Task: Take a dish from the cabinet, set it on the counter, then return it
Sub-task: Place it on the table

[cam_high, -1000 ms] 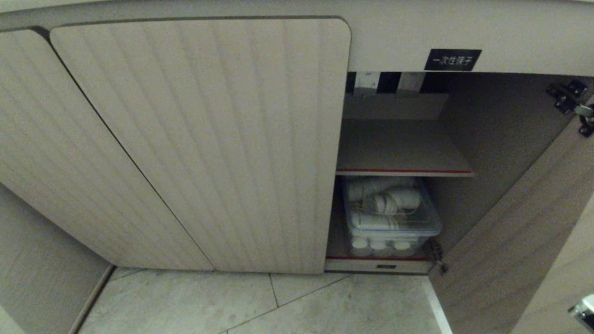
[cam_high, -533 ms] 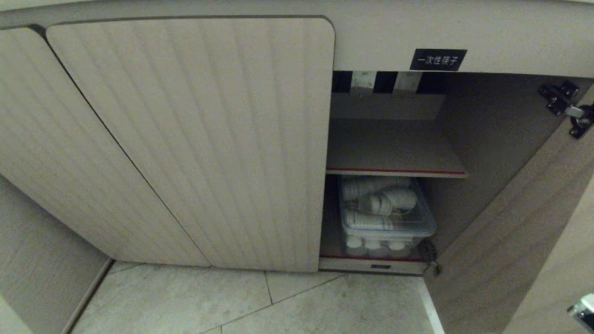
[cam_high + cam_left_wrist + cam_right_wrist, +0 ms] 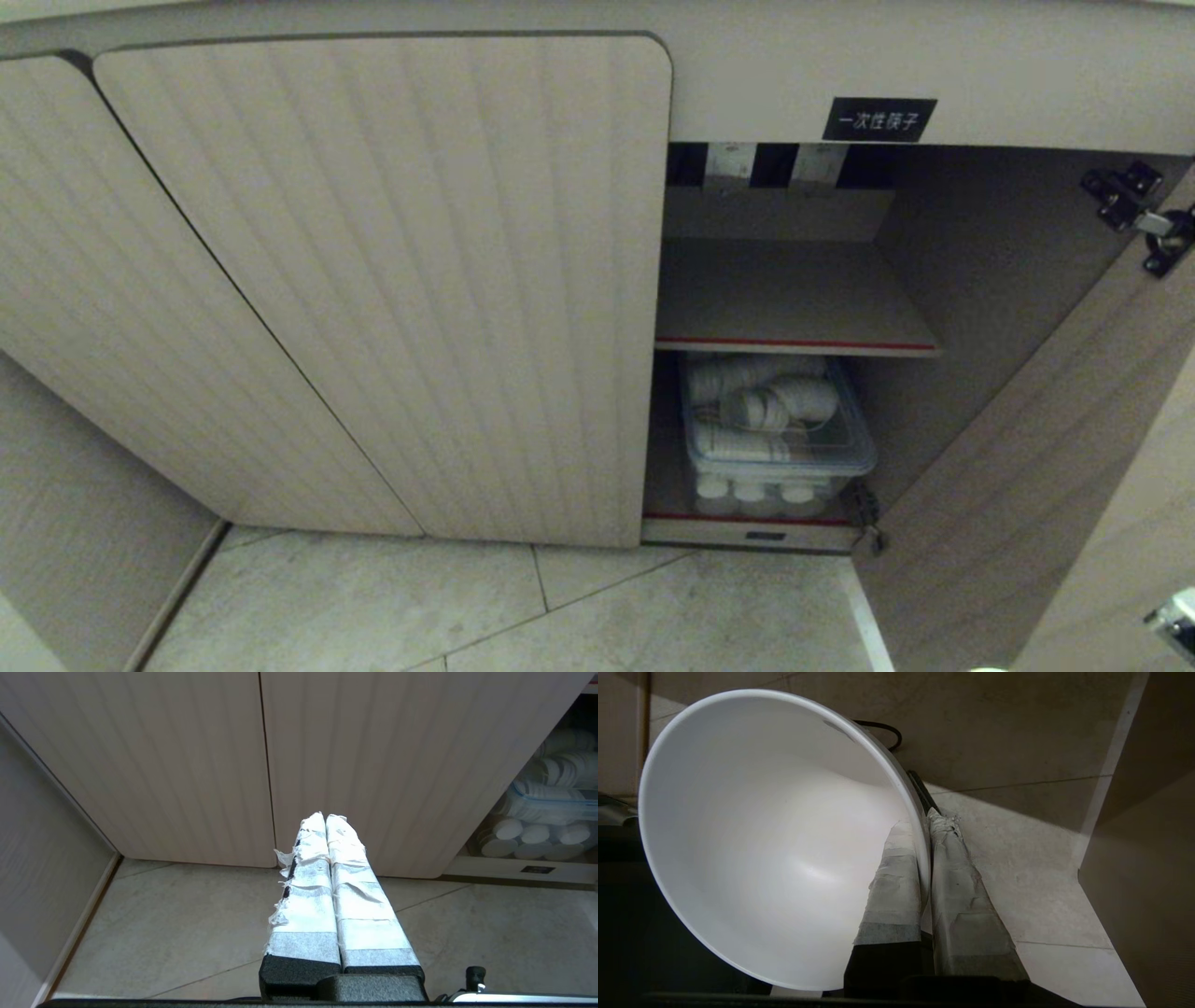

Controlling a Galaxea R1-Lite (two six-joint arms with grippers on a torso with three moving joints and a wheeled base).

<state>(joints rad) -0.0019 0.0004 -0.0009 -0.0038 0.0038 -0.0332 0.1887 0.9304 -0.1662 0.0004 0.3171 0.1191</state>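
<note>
The right gripper (image 3: pixel 924 826) is clamped on the bowl (image 3: pixel 775 840) rim; the left gripper (image 3: pixel 325 820), fingers together, faces the cabinet (image 3: pixel 392 280) doors.

The head view is dim and soft, with the cabinet (image 3: pixel 392 280) door lines bowing toward the frame's edges. Inside the open compartment, the space above the shelf (image 3: pixel 794 299) sinks into shadow, and the plastic box (image 3: pixel 780 439) below it is only faintly lit. The left wrist view is brighter and evenly lit; the tape on the left gripper (image 3: pixel 325 817) glares white. In the right wrist view, the dish (image 3: pixel 775 849) glows brightly inside, while a hard-edged shadow crosses the floor (image 3: pixel 1031 877) beside it.
</note>
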